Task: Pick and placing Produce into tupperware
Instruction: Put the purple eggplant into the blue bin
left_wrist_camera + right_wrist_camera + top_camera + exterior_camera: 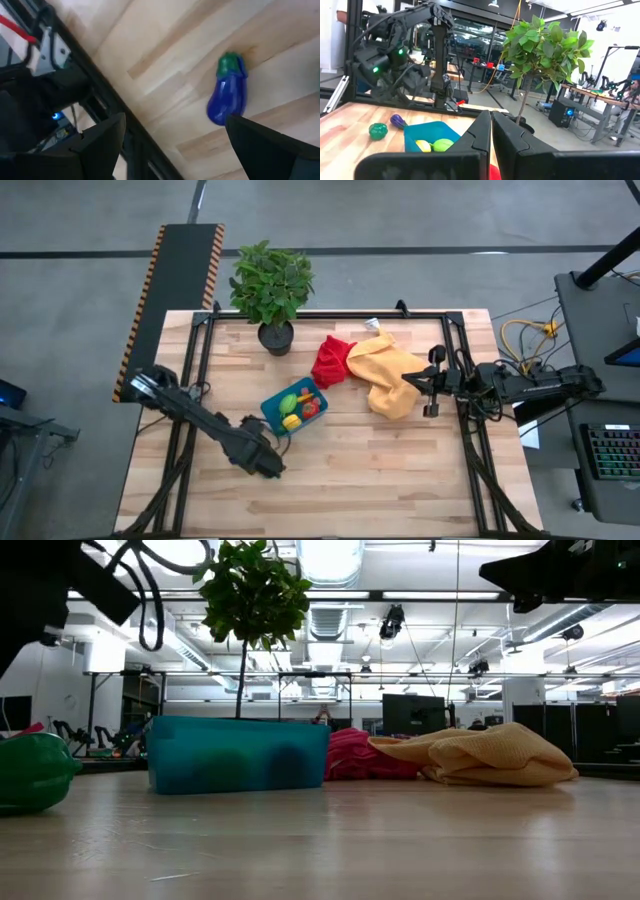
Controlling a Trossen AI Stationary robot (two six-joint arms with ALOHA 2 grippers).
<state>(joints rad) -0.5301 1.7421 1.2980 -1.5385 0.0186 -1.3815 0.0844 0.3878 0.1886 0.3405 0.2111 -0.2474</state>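
The teal-blue tupperware (295, 407) sits on the wooden table and holds yellow, green and red toy produce. A blue toy eggplant (227, 92) with a green cap lies on its side on the wood. It also shows as the eggplant (397, 121) next to a green toy pepper (378, 131), left of the tupperware (432, 135). My left gripper (175, 117) hangs open above the table, tilted down, with the eggplant just past one fingertip. It touches nothing. My right gripper (430, 385) waits shut, raised, at the table's right.
A red cloth (335, 360) and a yellow cloth (390, 385) lie crumpled right of the tupperware. A potted plant (270, 290) stands at the far edge. Black frame rails (200, 380) run along the table's sides. Bare wood lies along the near edge.
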